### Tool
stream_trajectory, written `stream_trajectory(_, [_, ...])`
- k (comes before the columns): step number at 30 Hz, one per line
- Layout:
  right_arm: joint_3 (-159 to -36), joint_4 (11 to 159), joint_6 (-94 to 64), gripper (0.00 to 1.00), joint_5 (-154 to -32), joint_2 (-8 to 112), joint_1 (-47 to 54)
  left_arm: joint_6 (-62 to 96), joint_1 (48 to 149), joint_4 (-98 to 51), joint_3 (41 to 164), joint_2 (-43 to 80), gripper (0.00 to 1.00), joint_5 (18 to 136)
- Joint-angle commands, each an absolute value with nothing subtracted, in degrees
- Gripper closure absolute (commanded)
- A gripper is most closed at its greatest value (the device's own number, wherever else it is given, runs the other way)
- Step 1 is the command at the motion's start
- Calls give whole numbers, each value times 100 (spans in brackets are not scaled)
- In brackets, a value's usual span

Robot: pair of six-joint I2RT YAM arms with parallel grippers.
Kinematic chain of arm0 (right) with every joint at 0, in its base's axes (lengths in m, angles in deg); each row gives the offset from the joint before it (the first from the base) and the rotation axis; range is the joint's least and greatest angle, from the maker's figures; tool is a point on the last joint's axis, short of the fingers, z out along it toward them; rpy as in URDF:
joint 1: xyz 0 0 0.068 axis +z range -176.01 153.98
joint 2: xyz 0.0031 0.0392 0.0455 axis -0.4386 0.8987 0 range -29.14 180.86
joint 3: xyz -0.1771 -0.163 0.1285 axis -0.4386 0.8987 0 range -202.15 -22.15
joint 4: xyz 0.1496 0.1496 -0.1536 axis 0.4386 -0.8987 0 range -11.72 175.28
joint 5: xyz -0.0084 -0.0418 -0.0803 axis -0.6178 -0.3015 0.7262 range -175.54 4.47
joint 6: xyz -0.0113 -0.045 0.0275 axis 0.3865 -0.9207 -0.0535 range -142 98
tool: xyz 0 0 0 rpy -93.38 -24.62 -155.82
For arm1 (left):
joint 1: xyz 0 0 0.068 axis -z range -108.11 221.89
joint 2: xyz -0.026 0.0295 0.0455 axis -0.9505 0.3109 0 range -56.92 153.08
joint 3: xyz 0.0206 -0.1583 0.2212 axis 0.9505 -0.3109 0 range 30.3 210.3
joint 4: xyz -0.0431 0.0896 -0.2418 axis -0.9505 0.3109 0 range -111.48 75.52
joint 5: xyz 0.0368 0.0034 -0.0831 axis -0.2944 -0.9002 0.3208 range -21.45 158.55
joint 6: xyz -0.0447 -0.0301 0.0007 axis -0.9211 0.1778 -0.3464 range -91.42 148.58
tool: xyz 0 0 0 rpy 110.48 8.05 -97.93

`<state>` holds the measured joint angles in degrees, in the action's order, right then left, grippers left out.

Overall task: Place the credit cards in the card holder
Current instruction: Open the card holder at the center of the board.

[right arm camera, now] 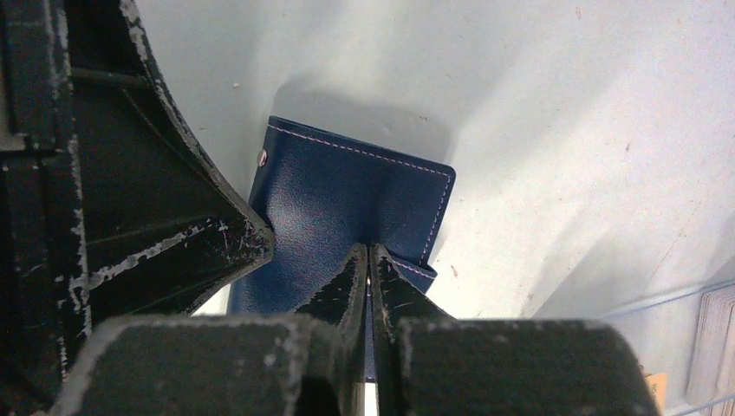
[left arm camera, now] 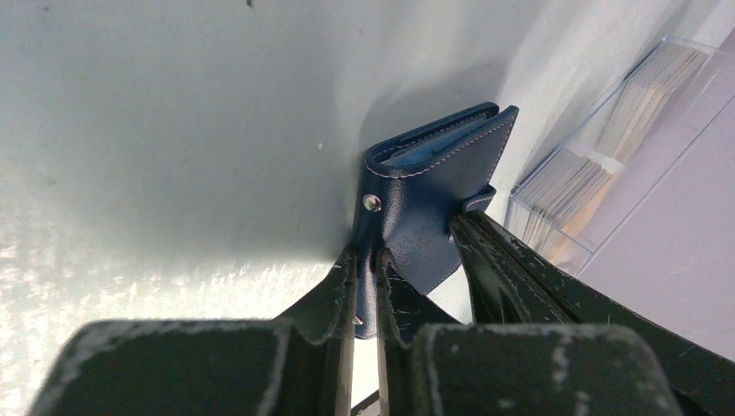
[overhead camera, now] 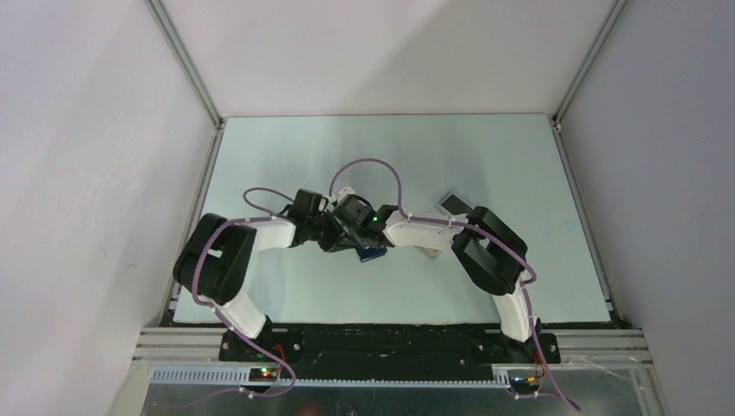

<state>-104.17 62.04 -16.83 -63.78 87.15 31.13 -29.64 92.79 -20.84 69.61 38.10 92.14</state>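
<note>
**Because both arms crowd over it, the card holder is mostly hidden from above**

Where the wrist views begin, the left gripper (left arm camera: 366, 260) has its fingers nearly together, pinching the folded spine edge of the navy card holder (left arm camera: 433, 178). The right gripper (right arm camera: 369, 260) is closed almost completely, nipping the holder's strap edge. The holder is partly folded open over the table (left arm camera: 173, 130), snap stud showing; contact with the surface cannot be confirmed. From above, only a blue corner shows beneath the wrists. Both arms bend inward from their bases, elbows out, meeting mid-table. Beyond, a clear case (left arm camera: 522, 201) holds card stacks (left arm camera: 563, 186), cropped by the frame edge. An orange scrap (right arm camera: 652, 387) is too cut off to identify.
</note>
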Motion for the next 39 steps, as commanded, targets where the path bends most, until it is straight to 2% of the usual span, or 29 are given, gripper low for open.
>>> stream_trajectory(1, [-10378,5709,-1747,97,-5806,8379,2755,-2775,9271,-1234,6841,4116,100,8149])
stream_trajectory(13, [-10217,5556,-1596,98,-5869,8050,2456,-2798,9329,-1085,6928,4146,100,8039])
stream_trajectory(17, [-10213,5453,-1401,96,-6245,7991,2246,-2760,9332,-1084,6925,4115,100,8042])
stream_trajectory(25, [-10208,5533,-957,90,-8475,7388,1767,-2469,9360,-1025,7023,3988,100,8031])
stream_trajectory(28, [-10231,5653,-880,78,-9394,7297,1699,-2387,9362,-964,7110,4074,100,8078])
stream_trajectory(29, [-10248,5663,-868,78,-9807,7360,1680,-2384,9361,-951,7118,4104,100,8094])
stream_trajectory(33, [-10411,5548,-972,80,-10391,7811,1663,-2373,9360,-961,7130,4129,100,8104])
stream_trajectory(39, [-11006,5081,-1385,93,-11021,8581,1780,-2355,9360,-961,7135,4168,100,8110])
